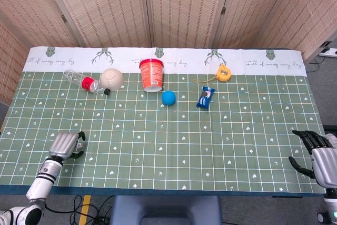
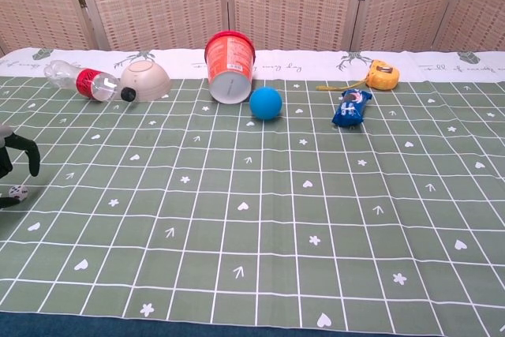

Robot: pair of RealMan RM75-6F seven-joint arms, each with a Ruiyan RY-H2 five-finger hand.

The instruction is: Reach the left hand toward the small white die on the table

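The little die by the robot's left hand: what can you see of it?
The die is a small white cube with dark pips, too tiny to read any face. It sits on the green grid-patterned tablecloth near the left front edge, far from the other objects. The left hand has black fingertips arched over it, one low beside it; whether they touch it cannot be told.

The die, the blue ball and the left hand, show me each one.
die (image 2: 17, 192), chest view, its top face
blue ball (image 2: 266, 103), chest view, its middle
left hand (image 1: 65, 145), head view, its back
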